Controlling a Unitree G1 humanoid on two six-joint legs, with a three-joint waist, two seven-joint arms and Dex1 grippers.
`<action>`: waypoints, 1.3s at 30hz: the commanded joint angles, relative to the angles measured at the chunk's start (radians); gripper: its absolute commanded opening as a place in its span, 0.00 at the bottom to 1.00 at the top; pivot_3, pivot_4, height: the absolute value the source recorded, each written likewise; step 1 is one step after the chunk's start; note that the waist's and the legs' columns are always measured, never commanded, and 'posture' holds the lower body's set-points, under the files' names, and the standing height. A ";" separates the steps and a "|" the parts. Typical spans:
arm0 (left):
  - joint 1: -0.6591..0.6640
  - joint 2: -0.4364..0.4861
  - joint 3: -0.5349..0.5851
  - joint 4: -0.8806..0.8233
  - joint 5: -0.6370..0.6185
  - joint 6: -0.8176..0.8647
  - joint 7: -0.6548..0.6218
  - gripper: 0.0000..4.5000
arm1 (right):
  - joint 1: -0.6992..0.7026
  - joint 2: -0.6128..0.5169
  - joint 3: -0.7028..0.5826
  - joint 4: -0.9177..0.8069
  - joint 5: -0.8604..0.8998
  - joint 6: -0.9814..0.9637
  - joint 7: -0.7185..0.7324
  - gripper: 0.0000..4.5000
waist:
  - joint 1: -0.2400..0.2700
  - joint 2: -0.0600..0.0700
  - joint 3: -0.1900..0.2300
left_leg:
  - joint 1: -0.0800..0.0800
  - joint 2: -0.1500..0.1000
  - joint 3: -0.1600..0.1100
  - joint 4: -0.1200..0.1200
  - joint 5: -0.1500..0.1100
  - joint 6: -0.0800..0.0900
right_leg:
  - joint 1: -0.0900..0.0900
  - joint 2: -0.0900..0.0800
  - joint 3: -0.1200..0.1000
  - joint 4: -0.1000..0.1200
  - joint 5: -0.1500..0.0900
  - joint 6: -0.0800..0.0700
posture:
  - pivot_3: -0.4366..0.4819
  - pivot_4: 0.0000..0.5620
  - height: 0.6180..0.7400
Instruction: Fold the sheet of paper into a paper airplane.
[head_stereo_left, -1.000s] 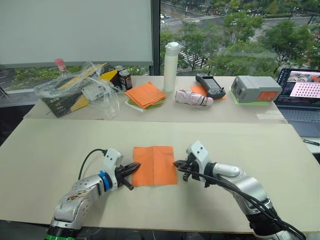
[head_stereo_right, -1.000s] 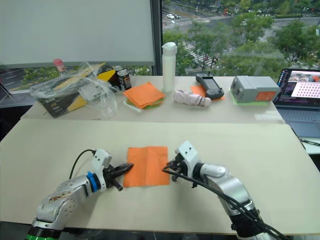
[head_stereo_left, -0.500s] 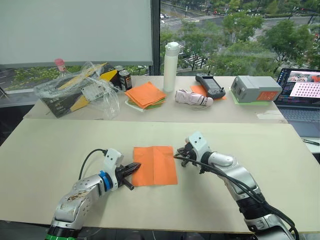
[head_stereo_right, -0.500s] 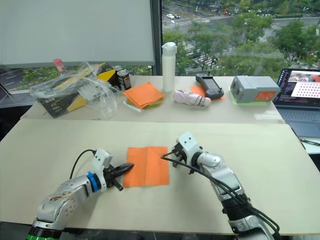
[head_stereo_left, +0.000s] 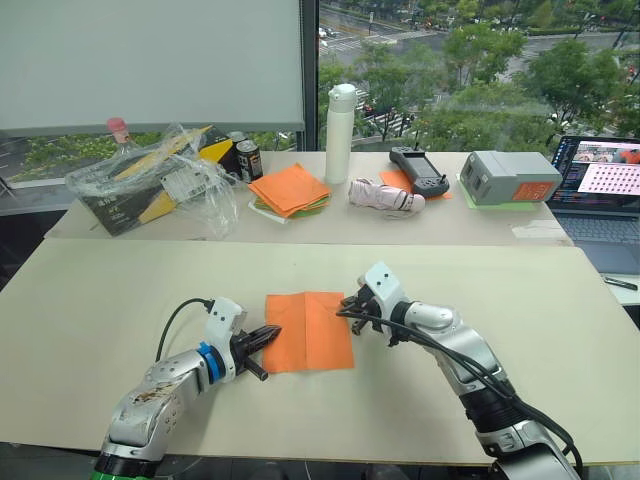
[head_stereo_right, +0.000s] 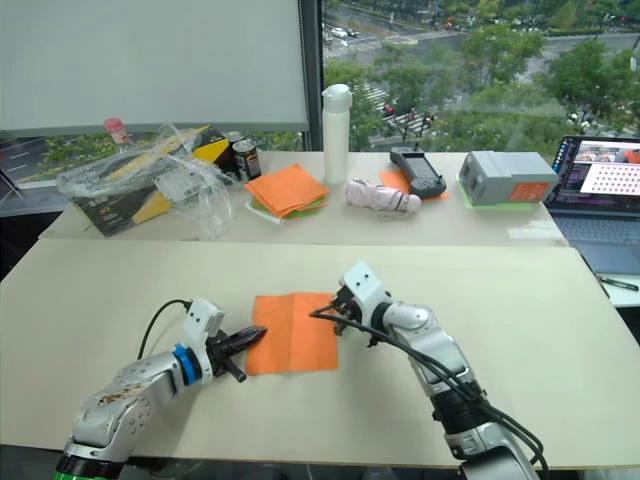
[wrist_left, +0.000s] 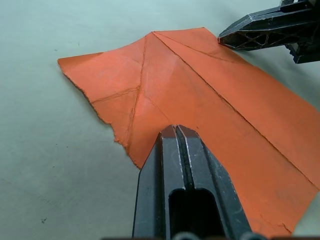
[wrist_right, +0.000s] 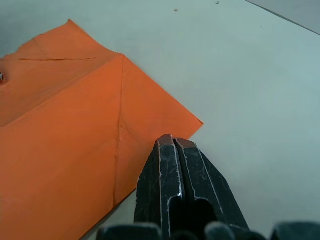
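The sheet of paper (head_stereo_left: 308, 331) lies flat on the near table, bright orange with crease lines and a ragged left edge (wrist_left: 200, 85). My left gripper (head_stereo_left: 270, 336) is shut, its tips resting at the middle of the sheet's left edge (wrist_left: 176, 129). My right gripper (head_stereo_left: 343, 309) is shut too, its tip at the sheet's right edge close to the far right corner (wrist_right: 171, 139). Neither gripper has the paper between its fingers. The right gripper's black fingers (wrist_left: 250, 32) touch the far corner in the left wrist view.
The back table holds a stack of orange and green sheets (head_stereo_left: 291, 190), a white bottle (head_stereo_left: 341, 120), a box under clear plastic (head_stereo_left: 160, 175), a handheld device (head_stereo_left: 420, 170), a grey box (head_stereo_left: 512, 178) and a laptop (head_stereo_left: 600, 190).
My right gripper has moved left and slightly away from me, from beside the sheet's right edge to its far right corner. The left gripper and the sheet have stayed put.
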 joint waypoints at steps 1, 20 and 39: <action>0.015 0.000 -0.004 -0.010 0.009 0.009 0.003 0.00 | -0.012 0.002 -0.024 -0.037 0.014 -0.003 0.001 0.01 | 0.000 0.000 0.000 | 0.000 0.000 0.000 0.000 0.000 0.000 | 0.000 0.000 0.000 0.000 0.000 0.000 | 0.48 0.27 1.00; 0.011 0.003 -0.010 -0.001 0.016 0.002 -0.004 0.00 | 0.166 -0.286 -0.033 -0.365 0.241 0.183 0.320 0.01 | 0.004 0.000 0.000 | -0.001 0.000 0.000 0.000 0.000 0.000 | 0.000 0.000 0.000 -0.002 0.000 0.000 | 0.48 0.27 1.00; 0.009 0.003 -0.015 -0.008 0.019 0.009 -0.010 0.00 | 0.148 -0.324 0.061 -0.342 0.208 0.154 0.308 0.01 | 0.005 0.000 0.000 | -0.001 0.000 0.000 0.000 0.000 0.000 | 0.001 0.000 0.000 -0.002 0.000 0.000 | 0.48 0.27 1.00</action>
